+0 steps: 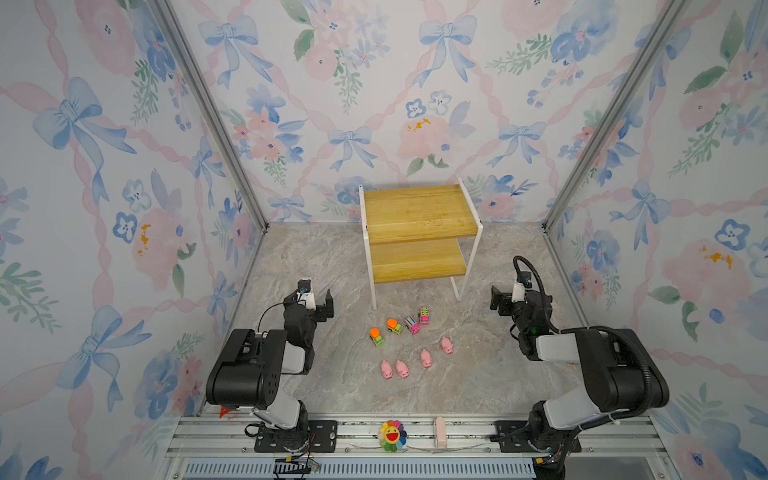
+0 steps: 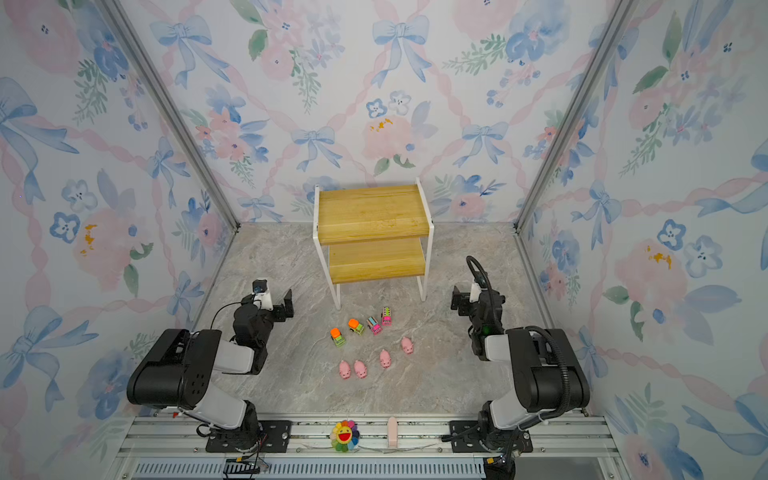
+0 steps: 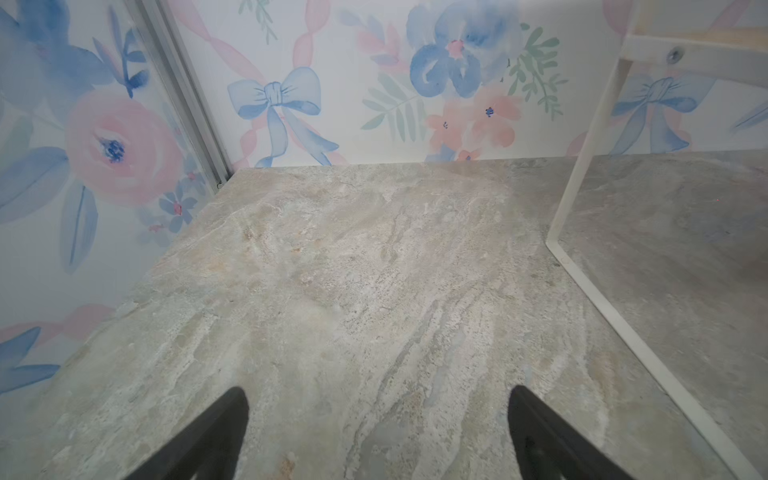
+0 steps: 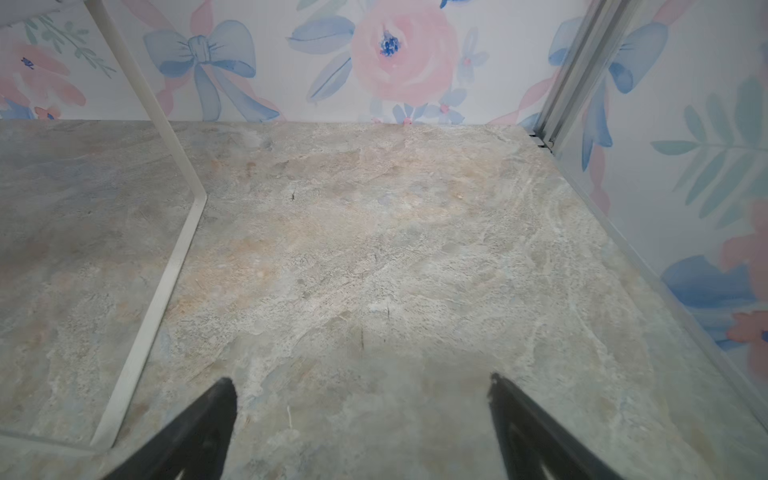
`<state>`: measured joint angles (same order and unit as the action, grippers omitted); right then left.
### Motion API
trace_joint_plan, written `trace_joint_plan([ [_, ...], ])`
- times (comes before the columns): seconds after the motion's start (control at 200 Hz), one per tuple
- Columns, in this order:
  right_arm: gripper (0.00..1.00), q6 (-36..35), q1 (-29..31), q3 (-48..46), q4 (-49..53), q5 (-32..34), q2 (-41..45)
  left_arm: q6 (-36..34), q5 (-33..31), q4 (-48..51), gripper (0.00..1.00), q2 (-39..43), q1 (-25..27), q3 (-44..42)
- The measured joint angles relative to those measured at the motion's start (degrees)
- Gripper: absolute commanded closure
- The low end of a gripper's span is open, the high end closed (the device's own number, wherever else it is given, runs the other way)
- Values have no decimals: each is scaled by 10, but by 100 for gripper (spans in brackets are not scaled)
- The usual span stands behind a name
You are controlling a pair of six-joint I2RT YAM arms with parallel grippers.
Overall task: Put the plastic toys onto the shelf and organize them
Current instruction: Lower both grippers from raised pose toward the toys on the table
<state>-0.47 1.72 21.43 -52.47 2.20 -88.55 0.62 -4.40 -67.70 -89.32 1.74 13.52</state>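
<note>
Walls [image 1: 415, 83]: three flat panels with matte print of pink blooms, blue bows and green sprigs; ribbed metal posts in the two far corners.
Table [image 1: 324, 266]: smooth slab, grey-beige marble veining, matte.
Rail [image 1: 465, 430]: grooved aluminium strip along the near edge; both arm bases are bolted to it.
Shelf [image 1: 419, 212]: stands at far centre, clear of the back wall. Two rectangular tiers of yellowish wood grain with rounded front edges, and the lower tier sits under the upper. Thin flat white frame bent into legs and floor runners. Both tiers are bare.
Left gripper [image 3: 376, 399]: black, tapered fingers spread wide, nothing between them. Above bare table, left of the shelf's near-left leg and apart from it.
Right gripper [image 4: 361, 382]: same black wedge fingers, spread wide, nothing held. Above bare table, right of the shelf's near-right leg.
Flower [image 1: 392, 435]: round, rainbow petals, yellow face with an open red mouth. On the rail, centre.
Block [image 1: 439, 432]: pale pink, upright, rounded top. Just right of the flower.
Toys: all eight are on the table, near side of the shelf, between the grippers and touching neither.
Green trucks [image 1: 377, 337] [image 1: 394, 326]: glossy plastic, boxy, orange tops. They form the left half of a slanted row.
Pink trucks [image 1: 412, 325] [image 1: 424, 316]: striped multicolour tops, just beside each other. They form the right half of the row, nearest the shelf.
Pigs [image 1: 386, 369] [image 1: 402, 369] [image 1: 426, 358] [image 1: 446, 345]: four, pink, rounded and smooth. Their line is nearer than the trucks; the left two sit side by side and the right two are spaced out.
</note>
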Motion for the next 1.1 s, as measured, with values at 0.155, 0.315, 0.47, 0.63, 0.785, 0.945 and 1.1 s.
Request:
trace_joint_plan([
  [0.155, 3, 0, 0, 0, 0, 0, 0, 0, 0, 0, 2, 0, 0, 0],
  [0.315, 3, 0, 0, 0, 0, 0, 0, 0, 0, 0, 2, 0, 0, 0],
  [0.47, 3, 0, 0, 0, 0, 0, 0, 0, 0, 0, 2, 0, 0, 0],
  [0.63, 1, 0, -1, 0, 0, 0, 0, 0, 2, 0, 2, 0, 0, 0],
  [0.785, 1, 1, -1, 0, 0, 0, 0, -1, 6, 1, 2, 7, 2, 0],
  [0.945, 3, 4, 3, 2, 86, 12, 88, -6, -5, 16, 2, 72, 17, -10],
  [1.1, 2, 7, 55, 70, 294, 59, 290, -12, -37, 97, 2, 185, 61, 1],
])
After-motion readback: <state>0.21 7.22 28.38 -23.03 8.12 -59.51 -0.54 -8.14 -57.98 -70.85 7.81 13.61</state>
